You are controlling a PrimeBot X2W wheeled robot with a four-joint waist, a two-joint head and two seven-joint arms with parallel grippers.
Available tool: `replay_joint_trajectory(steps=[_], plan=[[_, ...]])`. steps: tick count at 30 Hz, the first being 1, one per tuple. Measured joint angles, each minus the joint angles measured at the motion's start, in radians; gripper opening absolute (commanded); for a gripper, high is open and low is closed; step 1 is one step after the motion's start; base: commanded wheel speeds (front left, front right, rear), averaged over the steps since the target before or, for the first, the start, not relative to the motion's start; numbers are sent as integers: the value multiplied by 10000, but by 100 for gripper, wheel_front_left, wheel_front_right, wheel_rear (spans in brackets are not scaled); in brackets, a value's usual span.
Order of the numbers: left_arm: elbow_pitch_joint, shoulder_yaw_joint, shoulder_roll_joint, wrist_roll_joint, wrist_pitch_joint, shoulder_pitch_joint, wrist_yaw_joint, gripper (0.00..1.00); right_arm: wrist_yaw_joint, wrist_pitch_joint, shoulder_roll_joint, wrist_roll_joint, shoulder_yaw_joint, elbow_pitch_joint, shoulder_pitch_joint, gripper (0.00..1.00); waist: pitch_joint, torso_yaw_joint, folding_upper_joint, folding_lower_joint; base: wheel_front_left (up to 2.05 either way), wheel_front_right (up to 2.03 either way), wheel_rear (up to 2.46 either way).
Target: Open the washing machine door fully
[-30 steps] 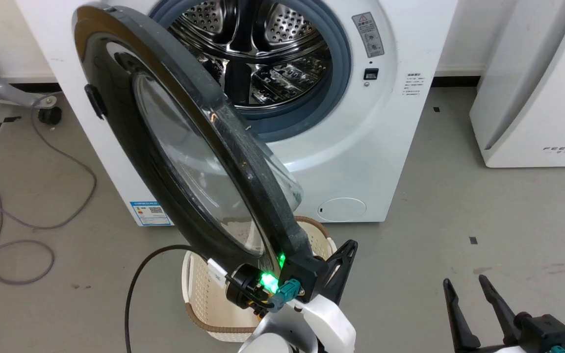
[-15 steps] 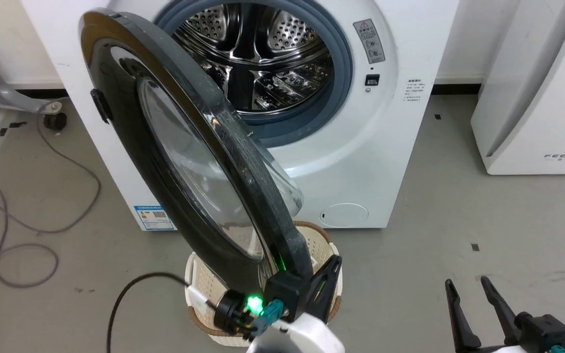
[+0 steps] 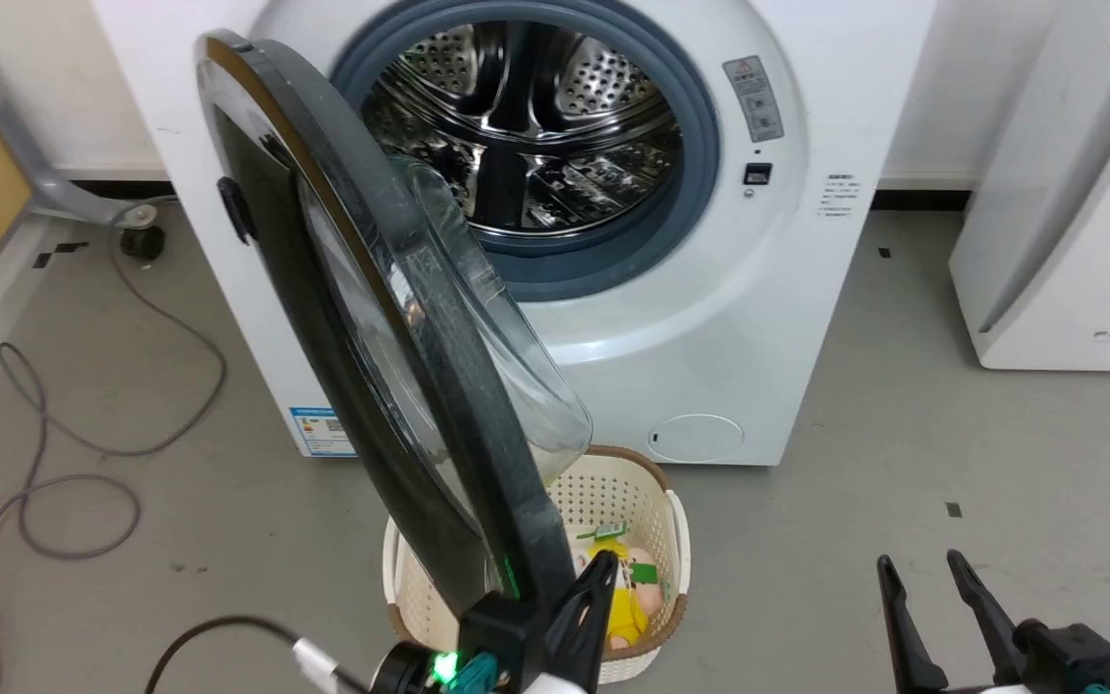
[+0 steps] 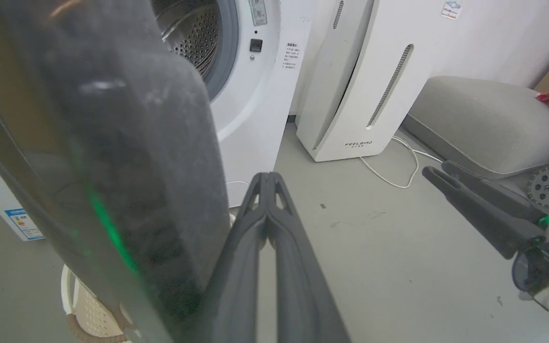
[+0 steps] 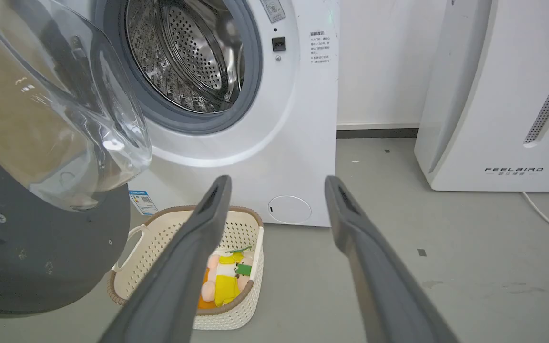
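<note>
The white washing machine [image 3: 709, 318] stands ahead with its steel drum [image 3: 526, 135] exposed. Its glossy black door [image 3: 324, 337] is hinged at the left and swung far out, nearly edge-on to me, the clear glass bowl [image 3: 507, 366] bulging toward the machine. My left gripper [image 3: 606, 561] is shut with nothing between its fingers and lies against the inner side of the door's lower rim. The left wrist view has the closed fingertips [image 4: 267, 176] just right of the door [image 4: 112, 143]. At the lower right my right gripper [image 3: 931, 569] hangs open and apart from the door [image 5: 41, 247].
A cream basket [image 3: 675, 520] holding a yellow toy [image 3: 627, 598] sits on the floor under the door's lower edge. The white FEELBIRD appliance [image 3: 1066, 241] stands at the right. Grey cables [image 3: 64, 453] loop on the floor at the left. A grey cushion [image 4: 489, 119] lies farther right.
The door has swung further open, now closer to edge-on. My left gripper has moved sideways with the door's rim. The head camera has shifted; the basket's toy is uncovered.
</note>
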State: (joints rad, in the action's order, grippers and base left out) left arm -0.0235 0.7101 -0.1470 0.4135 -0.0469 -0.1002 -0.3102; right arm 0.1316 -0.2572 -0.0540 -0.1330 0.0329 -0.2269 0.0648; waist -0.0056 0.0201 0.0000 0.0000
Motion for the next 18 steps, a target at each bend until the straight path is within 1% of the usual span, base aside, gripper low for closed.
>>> replay_joint_trajectory(steps=[9, 18], plan=[[1055, -77, -529, -67, 42, 816, -514, 0, 0, -2, 2, 61, 65, -96, 103, 100, -68, 620, 0, 0, 0, 0, 0], [1843, -174, -796, -75, 50, 1498, -1022, 0, 0, 0, 6, 105, 155, -217, 102, 100, -62, 1504, 0, 0, 0, 0, 0]])
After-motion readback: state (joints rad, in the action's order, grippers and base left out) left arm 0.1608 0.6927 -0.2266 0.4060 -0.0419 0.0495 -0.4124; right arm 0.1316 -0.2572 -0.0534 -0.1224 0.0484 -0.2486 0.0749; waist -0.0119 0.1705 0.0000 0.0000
